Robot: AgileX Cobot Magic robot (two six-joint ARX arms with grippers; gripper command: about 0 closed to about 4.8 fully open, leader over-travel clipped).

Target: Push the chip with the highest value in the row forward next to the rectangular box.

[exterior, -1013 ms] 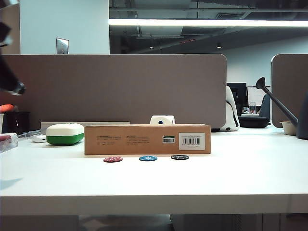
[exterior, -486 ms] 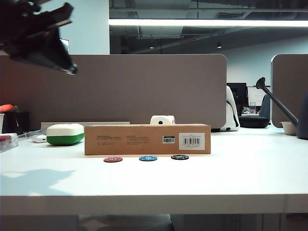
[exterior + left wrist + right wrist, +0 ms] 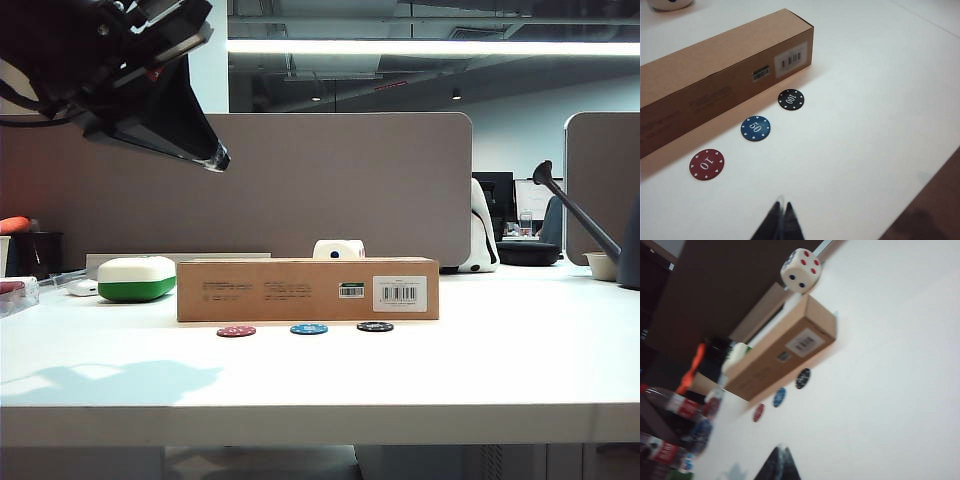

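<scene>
The black chip [image 3: 791, 99] marked 100 sits on the desk [image 3: 480, 370] at the label end of the rectangular box [image 3: 715, 65], close to it, beside the blue chip [image 3: 755, 128] and red chip [image 3: 707, 164]. The left tool [image 3: 781, 220] hangs high up, pressed together, further in than half a second ago. The right tool [image 3: 780, 462] also looks pressed together, but it's blurry and only its tips show.
</scene>
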